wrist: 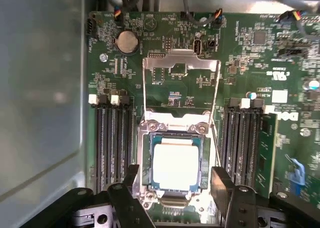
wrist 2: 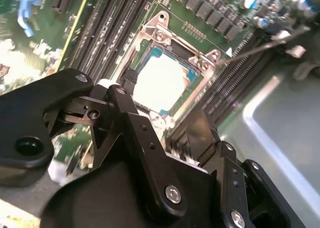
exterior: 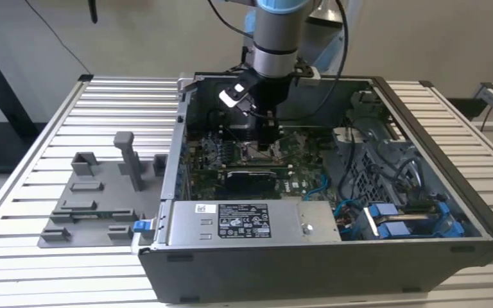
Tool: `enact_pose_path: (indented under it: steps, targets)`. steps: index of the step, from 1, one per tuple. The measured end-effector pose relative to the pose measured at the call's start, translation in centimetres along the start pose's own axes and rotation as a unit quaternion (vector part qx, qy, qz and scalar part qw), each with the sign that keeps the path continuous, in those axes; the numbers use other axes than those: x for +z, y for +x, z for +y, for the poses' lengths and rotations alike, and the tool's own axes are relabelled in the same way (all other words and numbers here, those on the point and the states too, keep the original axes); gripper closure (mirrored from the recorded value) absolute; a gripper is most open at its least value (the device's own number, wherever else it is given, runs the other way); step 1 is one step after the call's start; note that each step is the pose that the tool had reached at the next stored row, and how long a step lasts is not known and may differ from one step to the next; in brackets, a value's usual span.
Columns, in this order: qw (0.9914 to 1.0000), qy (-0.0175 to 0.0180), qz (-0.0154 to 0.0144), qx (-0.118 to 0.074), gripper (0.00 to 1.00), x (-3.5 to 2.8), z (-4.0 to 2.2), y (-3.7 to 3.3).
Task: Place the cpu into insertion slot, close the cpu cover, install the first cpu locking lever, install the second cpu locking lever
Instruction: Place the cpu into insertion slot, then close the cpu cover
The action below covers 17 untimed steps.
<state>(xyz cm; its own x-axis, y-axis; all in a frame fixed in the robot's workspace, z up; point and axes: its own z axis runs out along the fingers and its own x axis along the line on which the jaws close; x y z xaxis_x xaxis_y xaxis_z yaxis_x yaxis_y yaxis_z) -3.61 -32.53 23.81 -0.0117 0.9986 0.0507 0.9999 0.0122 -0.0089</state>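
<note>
Silvery-tan on its top face, the cpu [wrist: 176, 165] lies flat inside the insertion slot [wrist: 148, 153], directly between the jaws of the gripper [wrist: 175, 175]. The jaws are spread wide and pinch nothing. One black finger [wrist: 131, 180] stands just outside one edge of the slot, and the other finger [wrist: 220, 185] just outside the opposite edge. Whether either fingertip touches the slot's metal rim cannot be told. Beyond the jaws, past the far edge of the slot, the cpu cover [wrist: 181, 61] stands open, tipped back from the slot, with green board showing through its window. Rows of dark memory slots [wrist: 112, 143] run outside each finger. In the second wrist view a thin metal rod [wrist 2: 260, 46] slants away from the slot's corner on the far side of the jaws; it may be one of the locking levers. In the exterior view the arm reaches down into the open computer case [exterior: 315, 263], its jaws low over the motherboard [exterior: 302, 163]. A grey fixture plate [exterior: 84, 212] lies on the slatted table [exterior: 101, 102] outside the case, well apart from the jaws.
</note>
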Motion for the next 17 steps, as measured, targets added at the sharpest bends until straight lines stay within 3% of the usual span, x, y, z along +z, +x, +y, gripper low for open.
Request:
enact_pose_path:
  steps: [1,4,5,10,11,13,17]
  targets:
    - [1.00000,0.0000,0.0000,0.000,0.34,-0.46,0.00,0.02]
    - [1.00000,0.0001,-0.0001,0.000,0.53,-1.80,-0.01,0.09]
    - [1.00000,0.0000,-0.0001,0.000,0.53,-1.99,-0.01,0.10]
    - [1.00000,0.0000,-0.0003,0.000,0.76,-1.99,-0.01,0.10]
    - [1.00000,0.0000,-0.0003,0.000,0.76,-1.99,-0.01,0.10]
    - [1.00000,0.0001,-0.0003,0.000,0.88,-1.99,0.01,0.10]
    - [1.00000,0.0003,-0.0002,0.000,0.89,-1.98,0.10,0.10]
